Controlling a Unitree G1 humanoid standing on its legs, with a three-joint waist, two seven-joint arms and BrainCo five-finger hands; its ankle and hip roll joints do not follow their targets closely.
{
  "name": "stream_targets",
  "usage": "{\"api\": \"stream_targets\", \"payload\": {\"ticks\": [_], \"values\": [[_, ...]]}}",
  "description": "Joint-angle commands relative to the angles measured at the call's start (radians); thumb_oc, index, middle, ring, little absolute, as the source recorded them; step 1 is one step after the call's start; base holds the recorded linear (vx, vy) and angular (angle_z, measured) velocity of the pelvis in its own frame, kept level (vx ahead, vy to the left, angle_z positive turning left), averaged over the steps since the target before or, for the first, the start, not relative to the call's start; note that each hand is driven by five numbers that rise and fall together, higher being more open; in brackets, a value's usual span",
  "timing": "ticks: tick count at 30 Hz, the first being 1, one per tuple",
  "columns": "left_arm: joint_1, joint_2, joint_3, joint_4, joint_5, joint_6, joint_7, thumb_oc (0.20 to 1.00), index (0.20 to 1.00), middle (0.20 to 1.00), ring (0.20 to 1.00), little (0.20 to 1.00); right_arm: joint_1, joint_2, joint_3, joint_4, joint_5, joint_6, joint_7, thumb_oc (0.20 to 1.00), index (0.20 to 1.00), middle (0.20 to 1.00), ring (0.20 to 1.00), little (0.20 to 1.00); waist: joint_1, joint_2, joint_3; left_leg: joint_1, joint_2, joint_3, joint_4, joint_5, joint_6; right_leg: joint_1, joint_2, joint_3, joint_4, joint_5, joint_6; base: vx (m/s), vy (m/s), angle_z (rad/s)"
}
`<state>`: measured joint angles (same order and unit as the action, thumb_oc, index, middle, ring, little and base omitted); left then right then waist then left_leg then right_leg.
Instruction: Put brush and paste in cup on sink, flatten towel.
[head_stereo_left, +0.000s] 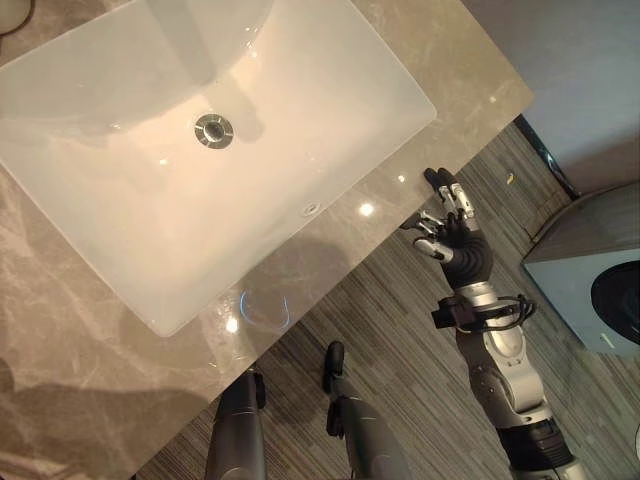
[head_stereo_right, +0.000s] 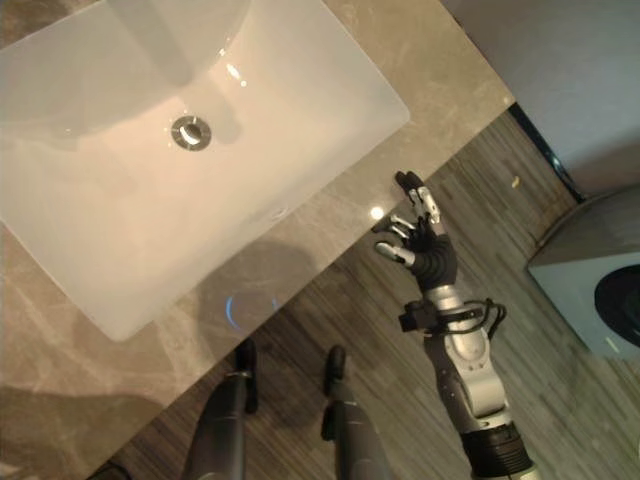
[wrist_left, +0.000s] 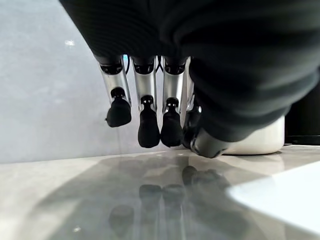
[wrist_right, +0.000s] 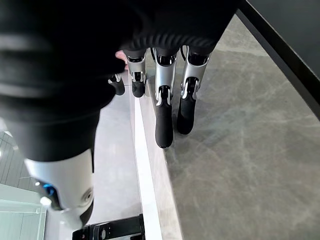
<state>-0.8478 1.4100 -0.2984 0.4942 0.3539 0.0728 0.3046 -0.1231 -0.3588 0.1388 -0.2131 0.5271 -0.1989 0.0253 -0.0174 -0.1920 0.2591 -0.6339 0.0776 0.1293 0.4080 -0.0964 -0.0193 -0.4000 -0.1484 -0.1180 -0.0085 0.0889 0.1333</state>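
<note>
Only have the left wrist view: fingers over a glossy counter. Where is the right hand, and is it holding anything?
Observer: The right hand is by the front edge of the counter, fingers relaxed and holding nothing. I can't tell whether the fingertips touch the edge.
Operator: Sink?
Observer: The white sink is set into the counter to the left of that hand, with a round metal drain in its middle.
Operator: Anything beside the right arm?
Observer: A grey machine with a round dark door stands on the floor, further right than the arm.
</note>
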Motion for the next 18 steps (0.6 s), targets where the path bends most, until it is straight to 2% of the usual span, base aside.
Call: {"api": "stream_targets", "payload": {"ticks": [1,7,12,15,16,18], "values": [[-0.036,-0.002,0.014,0.060,-0.012,-0.004,0.023,0.200,0.200,0.200,0.200,0.200,0.098,-0.041,0.025,0.075,0.009,0.055,-0.005,1.000,1.000,1.000,1.000,1.000,-0.013,0.043,0.023,0.047,-0.054,-0.121,-0.072,-0.063,0.025,0.097,-0.024,-0.047,-0.020,-0.035,0.073,0.00,0.000,0.00],[-0.009,-0.012,0.023,0.085,-0.023,-0.002,0.017,0.200,0.200,0.200,0.200,0.200,0.085,-0.035,0.035,0.062,0.014,0.050,-0.009,1.000,1.000,1.000,1.000,1.000,0.002,0.047,0.022,0.065,-0.051,-0.127,-0.082,-0.050,0.018,0.105,-0.019,-0.055,-0.001,-0.055,0.068,-0.03,-0.049,0.01],[0.100,-0.031,0.091,0.121,-0.028,-0.001,0.001,0.200,0.200,0.200,0.200,0.200,0.087,-0.032,0.045,0.039,0.018,0.051,-0.004,1.000,1.000,1.000,1.000,1.000,0.020,0.051,0.013,0.104,-0.049,-0.138,-0.093,-0.038,0.009,0.126,-0.012,-0.062,0.033,-0.089,0.054,-0.02,-0.085,-0.01],[0.181,-0.050,0.146,0.130,-0.029,-0.004,-0.005,0.200,0.200,0.200,0.200,0.200,0.096,-0.035,0.050,0.031,0.016,0.050,0.000,1.000,1.000,1.000,1.000,1.000,0.031,0.064,0.004,0.136,-0.050,-0.146,-0.113,-0.023,0.001,0.140,-0.012,-0.078,0.068,-0.116,0.045,-0.02,-0.113,0.09],[0.229,-0.066,0.176,0.131,-0.024,-0.004,-0.008,0.200,0.200,0.200,0.200,0.200,0.104,-0.039,0.048,0.027,0.012,0.056,0.005,1.000,1.000,1.000,1.000,1.000,0.043,0.079,-0.005,0.164,-0.048,-0.153,-0.134,-0.009,-0.005,0.150,-0.011,-0.092,0.101,-0.144,0.036,0.00,-0.111,0.14],[0.248,-0.066,0.194,0.126,-0.023,-0.003,-0.008,0.200,0.200,0.200,0.200,0.200,0.103,-0.042,0.052,0.027,0.012,0.056,0.005,1.000,1.000,1.000,1.000,1.000,0.039,0.081,-0.005,0.167,-0.048,-0.153,-0.136,-0.008,-0.005,0.151,-0.011,-0.092,0.101,-0.145,0.036,0.00,-0.031,0.18]]}}
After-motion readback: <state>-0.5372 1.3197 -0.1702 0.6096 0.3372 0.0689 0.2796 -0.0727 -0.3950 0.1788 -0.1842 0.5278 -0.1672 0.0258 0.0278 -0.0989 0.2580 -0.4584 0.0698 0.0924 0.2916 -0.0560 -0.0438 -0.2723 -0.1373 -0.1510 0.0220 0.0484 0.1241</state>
